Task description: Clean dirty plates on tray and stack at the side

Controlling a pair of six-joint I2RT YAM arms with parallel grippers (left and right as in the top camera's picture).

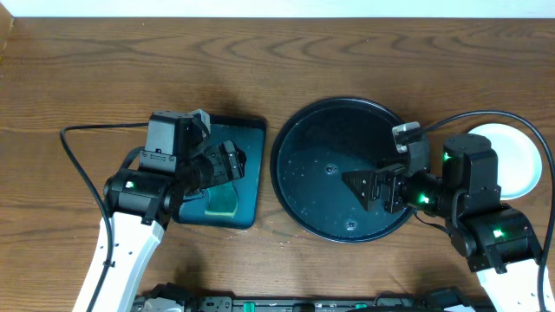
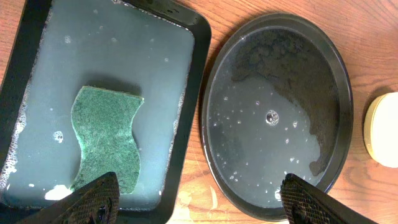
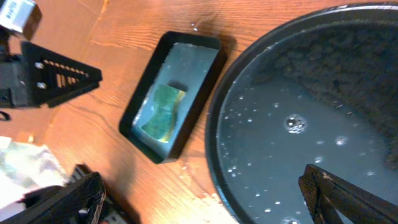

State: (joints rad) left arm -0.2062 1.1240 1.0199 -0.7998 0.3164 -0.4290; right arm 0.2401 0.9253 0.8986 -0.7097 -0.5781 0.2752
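The round black tray (image 1: pixel 321 139) sits mid-table, wet with droplets and holding no plates; it also shows in the left wrist view (image 2: pixel 277 74) and the right wrist view (image 3: pixel 323 81). The plates (image 1: pixel 513 160) lie pale and round on the wood to the tray's right, partly hidden by the right arm; how many are stacked I cannot tell. One pale yellow edge (image 2: pixel 384 130) shows in the left wrist view. My left gripper (image 1: pixel 238 163) (image 2: pixel 199 208) is open and empty above the teal tray's right edge. My right gripper (image 1: pixel 364 189) (image 3: pixel 205 202) is open and empty over the black tray's right side.
A dark teal rectangular tray (image 1: pixel 251 139) (image 2: pixel 193 74) (image 3: pixel 205 62) with soapy water holds a green sponge (image 1: pixel 221 204) (image 2: pixel 106 146) (image 3: pixel 163 112), left of the black tray. Water drops lie on the wood between the trays. Cables run from both arms.
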